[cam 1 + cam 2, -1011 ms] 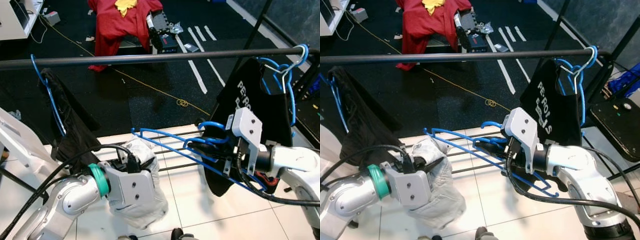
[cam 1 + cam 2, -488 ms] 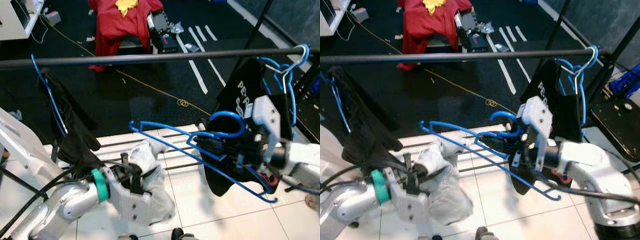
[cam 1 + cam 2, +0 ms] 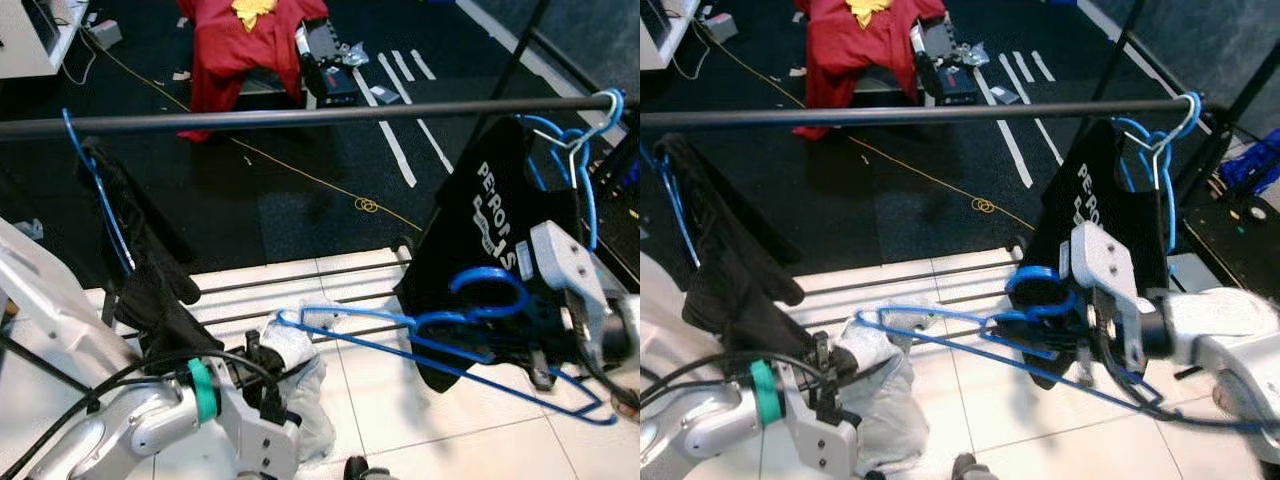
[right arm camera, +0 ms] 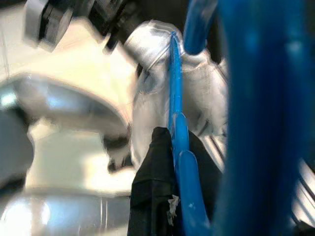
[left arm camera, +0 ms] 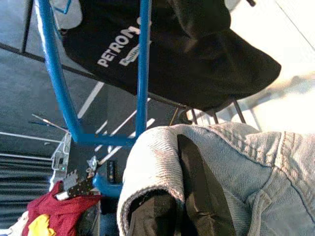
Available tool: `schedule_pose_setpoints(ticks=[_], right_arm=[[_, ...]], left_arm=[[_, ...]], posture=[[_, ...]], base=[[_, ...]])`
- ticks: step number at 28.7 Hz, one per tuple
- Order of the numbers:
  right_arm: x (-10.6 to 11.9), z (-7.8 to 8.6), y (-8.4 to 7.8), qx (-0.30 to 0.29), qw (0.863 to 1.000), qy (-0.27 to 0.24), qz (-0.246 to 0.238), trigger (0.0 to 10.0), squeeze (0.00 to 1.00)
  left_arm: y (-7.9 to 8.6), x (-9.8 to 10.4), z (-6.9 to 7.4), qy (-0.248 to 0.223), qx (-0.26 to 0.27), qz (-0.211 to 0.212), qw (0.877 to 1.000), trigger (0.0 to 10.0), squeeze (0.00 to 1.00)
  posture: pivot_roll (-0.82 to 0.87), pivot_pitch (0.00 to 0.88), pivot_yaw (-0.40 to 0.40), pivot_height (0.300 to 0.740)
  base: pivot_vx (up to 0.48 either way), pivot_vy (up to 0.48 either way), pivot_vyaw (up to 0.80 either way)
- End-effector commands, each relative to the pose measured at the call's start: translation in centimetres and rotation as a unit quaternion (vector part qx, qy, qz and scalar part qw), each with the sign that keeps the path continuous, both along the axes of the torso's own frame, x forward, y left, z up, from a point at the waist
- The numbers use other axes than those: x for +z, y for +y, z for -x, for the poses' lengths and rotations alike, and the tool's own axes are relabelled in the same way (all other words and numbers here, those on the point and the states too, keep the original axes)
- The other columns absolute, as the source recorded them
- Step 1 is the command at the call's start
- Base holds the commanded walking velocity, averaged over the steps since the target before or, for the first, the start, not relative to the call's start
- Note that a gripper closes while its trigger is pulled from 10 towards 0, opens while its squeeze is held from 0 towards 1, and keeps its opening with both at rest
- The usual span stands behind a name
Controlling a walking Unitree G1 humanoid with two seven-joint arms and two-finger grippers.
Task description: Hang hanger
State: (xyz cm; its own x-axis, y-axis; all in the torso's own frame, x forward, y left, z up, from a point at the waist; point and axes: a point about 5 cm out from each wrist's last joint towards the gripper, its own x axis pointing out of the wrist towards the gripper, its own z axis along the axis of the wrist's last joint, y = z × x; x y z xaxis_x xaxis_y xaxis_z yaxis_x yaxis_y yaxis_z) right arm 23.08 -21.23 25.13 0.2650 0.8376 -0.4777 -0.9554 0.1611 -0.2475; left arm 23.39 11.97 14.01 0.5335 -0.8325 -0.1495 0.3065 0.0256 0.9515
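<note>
A: Right gripper (image 3: 1065, 325) clamps the blue wire hanger (image 3: 440, 340), well below the dark metal rail (image 3: 300, 115).

B: Left gripper (image 3: 262, 385) pinches pale denim garment (image 3: 300, 375); its drag could tilt the hook.

Left arm low on the left, silver forearm with a green ring at the wrist, bent inward — left gripper (image 3: 268, 385) pointing toward the middle, its black fingers (image 5: 194, 189) closed on pale denim cloth (image 5: 246, 167). Right arm reaching in from the right at mid height, wrist roughly level — right gripper (image 3: 1060, 335) clamped at the neck of the blue hanger (image 3: 970, 335), just under its hook, with the hanger's long frame stretching toward the left gripper.
</note>
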Motion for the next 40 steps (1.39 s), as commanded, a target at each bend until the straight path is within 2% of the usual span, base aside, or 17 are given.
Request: schedule_pose_setpoints(ticks=[1, 4, 5, 8, 10, 11, 13, 14, 20, 25, 28, 32, 33, 40], right_arm=[[-0.2, 0.2, -0.2, 0.029, 0.998, -0.009, 0.061, 10.0, 0.0], [0.2, -0.3, -0.2, 0.04, 0.995, -0.036, 0.089, 10.0, 0.0], [0.7, -1.0, 0.3, 0.048, 0.99, -0.073, 0.106, 10.0, 0.0], [0.7, -1.0, 0.3, 0.048, 0.99, -0.073, 0.106, 10.0, 0.0], [1.8, -2.5, 2.1, 0.073, 0.98, -0.145, 0.118, 10.0, 0.0], [1.8, -2.5, 2.1, 0.073, 0.98, -0.145, 0.118, 10.0, 0.0], [2.5, -3.2, 3.9, 0.108, 0.967, -0.199, 0.119, 10.0, 0.0], [2.8, -3.2, 4.2, 0.114, 0.965, -0.206, 0.114, 10.0, 0.0], [4.5, -2.2, 4.6, 0.167, 0.958, -0.209, 0.105, 10.0, 0.0], [4.3, -0.9, 3.5, 0.194, 0.957, -0.17, 0.135, 10.0, 0.0], [3.6, -0.7, 2.0, 0.171, 0.962, -0.151, 0.153, 10.0, 0.0], [3.5, -0.8, 1.6, 0.156, 0.963, -0.152, 0.156, 10.0, 0.0], [3.5, -1.1, 0.9, 0.127, 0.966, -0.162, 0.159, 10.0, 0.0], [4.2, -1.7, 1.2, 0.108, 0.963, -0.198, 0.148, 10.0, 0.0]], left_arm=[[-0.4, -0.1, 0.3, -0.007, -0.017, 0.011, 1.0, 10.0, 0.0], [-0.5, -0.3, 0.2, -0.01, -0.023, 0.014, 1.0, 10.0, 0.0], [-0.7, -0.5, 0.2, -0.011, -0.028, 0.018, 0.999, 10.0, 0.0], [-0.7, -0.5, 0.2, -0.011, -0.028, 0.018, 0.999, 10.0, 0.0], [-1.1, -0.5, 0.1, -0.015, -0.032, 0.027, 0.999, 10.0, 0.0], [-1.1, -0.5, 0.1, -0.015, -0.032, 0.027, 0.999, 10.0, 0.0], [-1.2, -0.4, 0.0, -0.02, -0.027, 0.035, 0.999, 10.0, 0.0], [-1.2, -0.4, 0.0, -0.02, -0.026, 0.035, 0.999, 10.0, 0.0], [-1.0, -0.6, 0.1, -0.02, -0.021, 0.037, 0.999, 10.0, 0.0], [-0.9, -0.7, 0.1, -0.021, -0.021, 0.036, 0.999, 10.0, 0.0], [-0.7, -0.6, -0.4, -0.026, -0.015, 0.034, 0.999, 10.0, 0.0], [-0.6, -0.6, -0.6, -0.028, -0.011, 0.034, 0.999, 10.0, 0.0], [-0.3, -0.3, -1.1, -0.034, -0.003, 0.035, 0.999, 10.0, 0.0], [-0.1, 0.2, -1.6, -0.04, -0.007, 0.032, 0.999, 10.0, 0.0]], posture=[[-0.14, 0.165, 0.039, 0.74], [-0.14, 0.165, 0.039, 0.74], [-0.14, 0.165, 0.039, 0.74], [-0.14, 0.165, 0.039, 0.74], [-0.14, 0.167, 0.045, 0.74], [-0.14, 0.167, 0.045, 0.74], [-0.13, 0.166, 0.038, 0.74], [-0.13, 0.166, 0.038, 0.74], [-0.11, 0.164, 0.03, 0.74], [-0.12, 0.168, 0.028, 0.74], [-0.13, 0.172, 0.026, 0.74], [-0.13, 0.175, 0.027, 0.74], [-0.14, 0.179, 0.033, 0.74], [-0.15, 0.179, 0.049, 0.74]], base=[[0.0, 0.0, 0.0], [0.0, 0.0, 0.0], [0.0, 0.0, 0.0], [0.0, 0.0, 0.0], [0.0, 0.0, 0.0], [0.0, 0.0, 0.0], [0.0, 0.0, 0.0], [0.0, 0.0, 0.0], [0.0, 0.0, 0.0], [0.0, 0.0, 0.0], [0.0, 0.0, 0.0], [0.0, 0.0, 0.0], [0.0, 0.0, 0.0], [0.0, 0.0, 0.0]])
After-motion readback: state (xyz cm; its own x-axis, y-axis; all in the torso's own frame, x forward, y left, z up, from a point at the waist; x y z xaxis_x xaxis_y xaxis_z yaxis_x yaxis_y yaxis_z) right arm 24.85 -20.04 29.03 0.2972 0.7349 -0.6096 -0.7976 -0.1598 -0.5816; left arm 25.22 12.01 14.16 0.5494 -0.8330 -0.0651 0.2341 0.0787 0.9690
